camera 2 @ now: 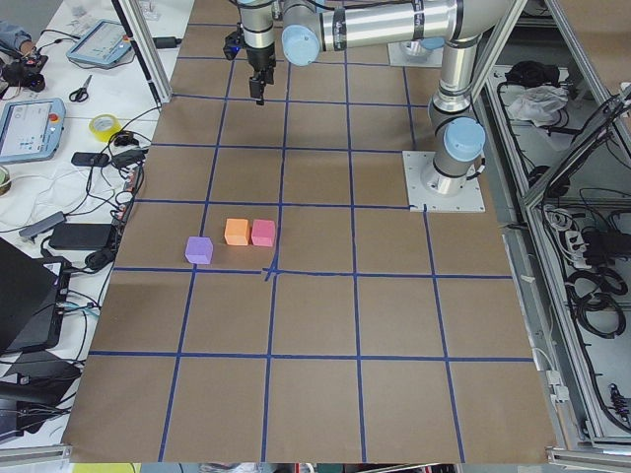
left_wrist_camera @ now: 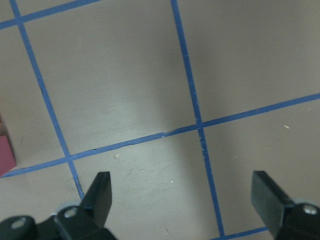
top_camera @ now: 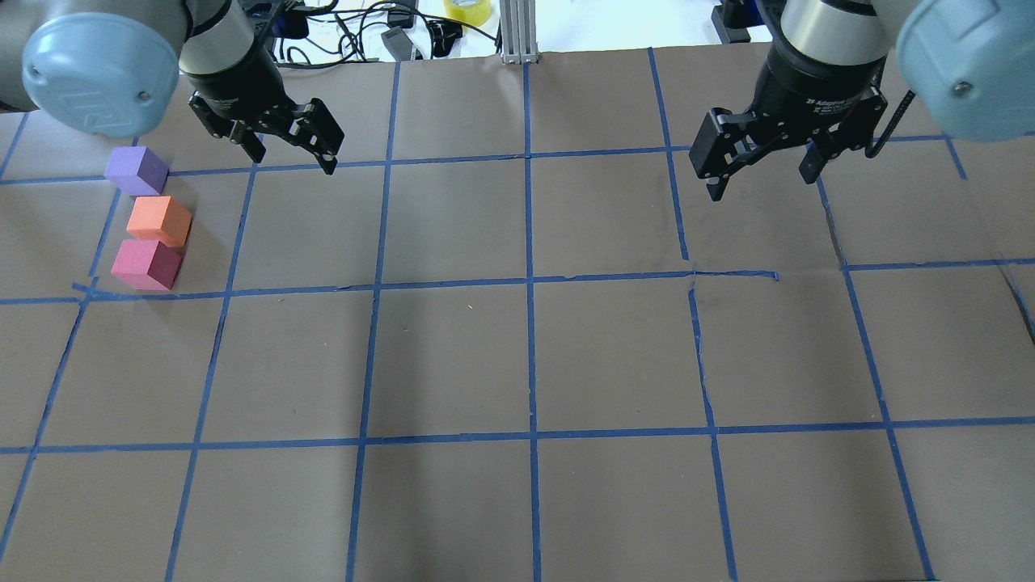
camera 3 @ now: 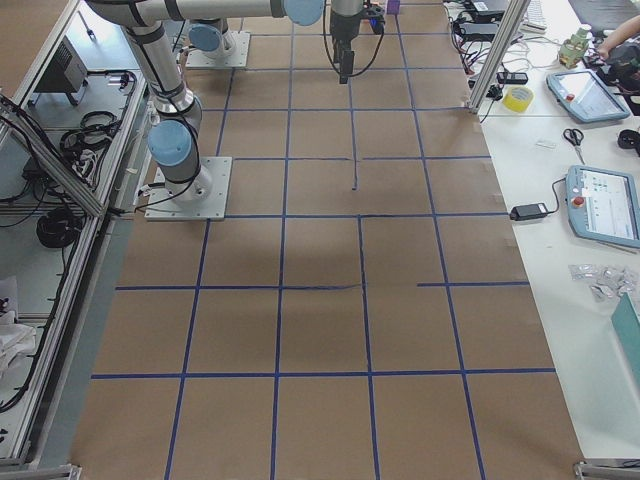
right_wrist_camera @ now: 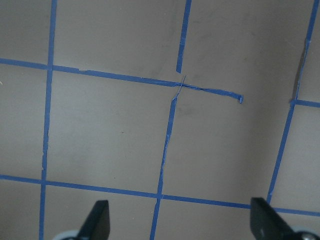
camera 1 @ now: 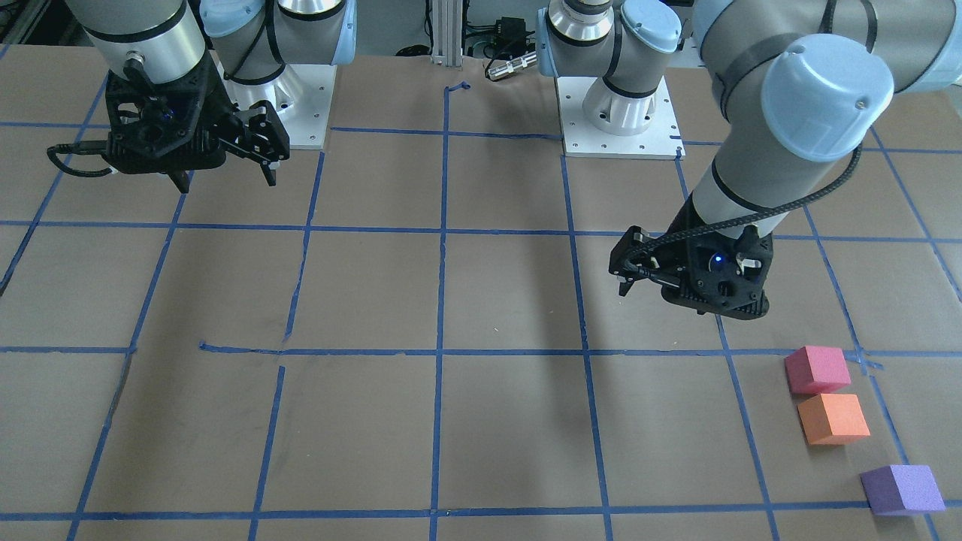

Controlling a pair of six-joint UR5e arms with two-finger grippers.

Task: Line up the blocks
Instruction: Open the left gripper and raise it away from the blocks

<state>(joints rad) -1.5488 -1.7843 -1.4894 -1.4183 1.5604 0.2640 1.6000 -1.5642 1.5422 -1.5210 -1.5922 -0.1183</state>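
Observation:
Three foam blocks lie near the table's left edge in a loose row: purple [top_camera: 136, 170], orange [top_camera: 159, 221] and pinkish red [top_camera: 146, 264]. Orange and red touch; purple sits slightly apart. They also show in the front view as red [camera 1: 817, 369], orange [camera 1: 833, 418] and purple [camera 1: 902, 489]. My left gripper [top_camera: 293, 158] hovers open and empty to the right of the blocks; its wrist view [left_wrist_camera: 182, 200] shows the red block's corner [left_wrist_camera: 6, 155]. My right gripper [top_camera: 760, 184] hovers open and empty over the right half, over bare table [right_wrist_camera: 180, 222].
The brown table has a grid of blue tape lines [top_camera: 530, 283]. The two arm bases [camera 1: 620, 120] [camera 1: 289, 105] stand at the robot's side. Cables and a yellow tape roll [top_camera: 466, 10] lie beyond the far edge. Tablets [camera 2: 30, 128] lie on a side bench.

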